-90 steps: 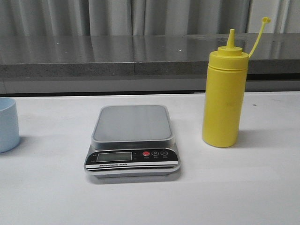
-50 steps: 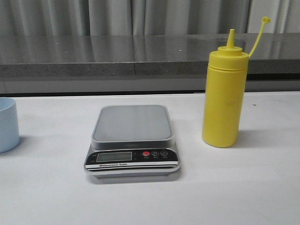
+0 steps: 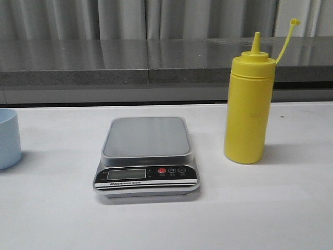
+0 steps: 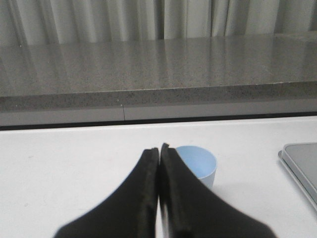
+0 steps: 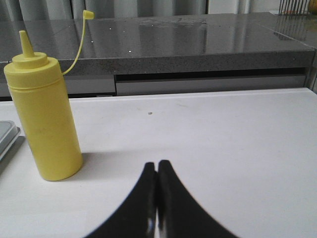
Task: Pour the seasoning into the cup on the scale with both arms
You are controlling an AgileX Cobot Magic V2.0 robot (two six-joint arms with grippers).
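Both grippers hover with their fingers pressed together, gripping nothing, as the weighing job waits to begin. The left gripper (image 4: 159, 148) points at the cup (image 4: 197, 163), which stands upright on the white table (image 3: 270, 208) just beyond the fingertips and slightly to their right side in the left wrist view; the corner of the scale (image 4: 299, 166) lies further off on that same side. The cup sits well apart from the scale's bare platform (image 3: 147, 136) (nothing rests on it yet), so the left arm looks the nearer one for carrying it over.

The right gripper (image 5: 157, 166) faces open table, with the seasoning (image 5: 44, 111) standing upright well off to the side of its closed fingertips and somewhat beyond them. The bottle's long axis is vertical, its nozzle (image 5: 25, 43) uncapped and the tethered cap (image 5: 87, 14) swung up and away. In the front view the seasoning (image 3: 248, 104) stands near the scale (image 3: 147, 156) on the robot's right, the cup (image 3: 9, 138) at the far left edge.

Each set of fingers would likely need to part and swing sideways toward its object before any grasp.
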